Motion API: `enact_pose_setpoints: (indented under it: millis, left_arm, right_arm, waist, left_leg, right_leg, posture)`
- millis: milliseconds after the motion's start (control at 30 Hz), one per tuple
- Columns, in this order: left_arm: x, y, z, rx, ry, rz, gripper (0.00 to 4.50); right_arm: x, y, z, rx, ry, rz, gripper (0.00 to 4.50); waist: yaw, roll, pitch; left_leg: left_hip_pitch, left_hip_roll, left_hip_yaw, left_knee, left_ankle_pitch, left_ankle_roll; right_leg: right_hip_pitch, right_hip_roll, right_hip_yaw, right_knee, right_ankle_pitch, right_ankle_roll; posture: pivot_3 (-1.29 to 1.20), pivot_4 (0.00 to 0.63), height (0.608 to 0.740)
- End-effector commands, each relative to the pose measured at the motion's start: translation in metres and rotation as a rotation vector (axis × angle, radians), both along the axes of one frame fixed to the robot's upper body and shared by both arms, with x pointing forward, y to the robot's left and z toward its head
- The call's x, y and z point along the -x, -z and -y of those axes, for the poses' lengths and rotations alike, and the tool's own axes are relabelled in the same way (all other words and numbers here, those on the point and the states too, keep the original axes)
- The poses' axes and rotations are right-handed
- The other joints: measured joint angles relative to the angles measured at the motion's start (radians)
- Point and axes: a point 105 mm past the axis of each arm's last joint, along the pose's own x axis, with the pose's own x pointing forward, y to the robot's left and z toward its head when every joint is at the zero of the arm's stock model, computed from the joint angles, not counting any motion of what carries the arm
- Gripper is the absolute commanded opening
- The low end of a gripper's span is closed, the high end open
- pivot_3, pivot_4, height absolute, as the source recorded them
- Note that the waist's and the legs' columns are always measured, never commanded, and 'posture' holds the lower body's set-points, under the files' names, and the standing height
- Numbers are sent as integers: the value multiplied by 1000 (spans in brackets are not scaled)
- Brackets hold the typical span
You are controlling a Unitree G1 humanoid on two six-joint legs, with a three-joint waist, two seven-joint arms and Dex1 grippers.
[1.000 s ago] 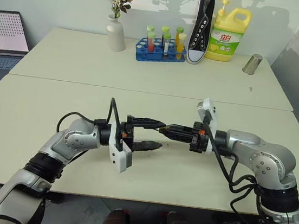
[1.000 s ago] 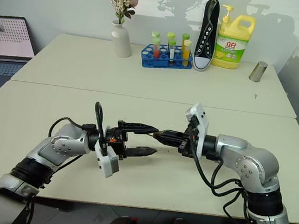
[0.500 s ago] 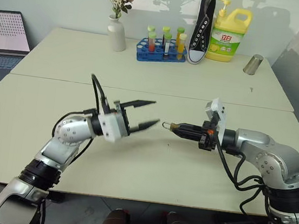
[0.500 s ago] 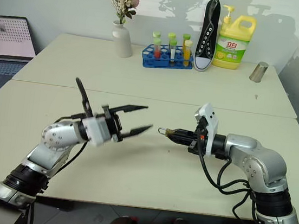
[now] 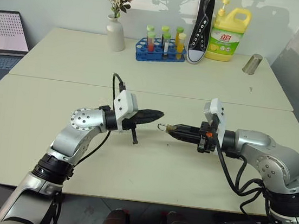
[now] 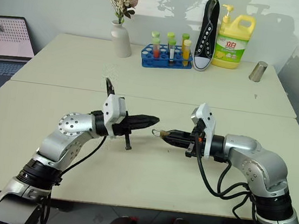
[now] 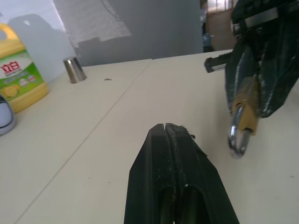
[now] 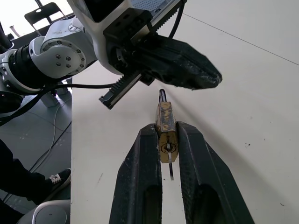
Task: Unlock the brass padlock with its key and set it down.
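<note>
My right gripper (image 8: pixel 167 127) is shut on the brass padlock (image 8: pixel 166 126), holding it level above the near table. The padlock's shackle (image 5: pixel 162 127) points toward my left gripper. A thin metal sliver (image 8: pixel 171 171), apparently the key, sticks out of the keyhole end between the fingers. My left gripper (image 5: pixel 159 114) is shut with nothing visible in it. It points at the padlock (image 7: pixel 246 112), and its tip stops a short gap from the shackle, slightly above it.
Along the far table's back edge stand a vase with flowers (image 5: pixel 115 34), a blue test-tube rack (image 5: pixel 160 50), an upright black shoe (image 5: pixel 202 25), a yellow detergent bottle (image 5: pixel 228 34) and a metal cup (image 5: pixel 252 64). A laptop (image 5: pixel 3 34) sits off the table's left.
My left gripper, open beside the padlock a second ago, drew back to the left, rolled over, shut, and came back toward the shackle. The right gripper stays shut on the padlock.
</note>
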Motion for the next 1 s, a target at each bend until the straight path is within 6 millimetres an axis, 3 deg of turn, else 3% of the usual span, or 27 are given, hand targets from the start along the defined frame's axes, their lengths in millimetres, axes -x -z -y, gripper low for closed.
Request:
enact_pose_setpoints:
  millis: [33, 333, 833, 1000]
  left_arm:
    - [11, -8, 2, 12, 50, -19, 0]
    - [24, 2, -2, -37, 80, -120, 0]
    - [44, -22, 0, 77, 162, -292, 0]
    - [39, -23, 0, 88, 127, -291, 0]
  right_arm:
    - [4, -12, 0, -28, -9, 52, 137]
    - [1, -11, 1, -29, -2, 53, 137]
    - [-1, -5, 2, -8, 6, 49, 137]
    - [0, -4, 1, -9, 0, 46, 137]
  waist:
    - [0, 0, 0]
    - [0, 0, 0]
    - [-1, 0, 0]
    - [0, 0, 0]
  left_leg:
    - [0, 0, 0, 0, 0, 0]
    - [0, 0, 0, 0, 0, 0]
    - [0, 0, 0, 0, 0, 0]
    - [0, 0, 0, 0, 0, 0]
  right_leg:
    - [0, 0, 0, 0, 0, 0]
    - [0, 0, 0, 0, 0, 0]
    - [0, 0, 0, 0, 0, 0]
    - [0, 0, 1, 0, 0, 0]
  posture:
    - [0, 150, 740]
    - [0, 150, 740]
    - [0, 150, 740]
    - [0, 150, 740]
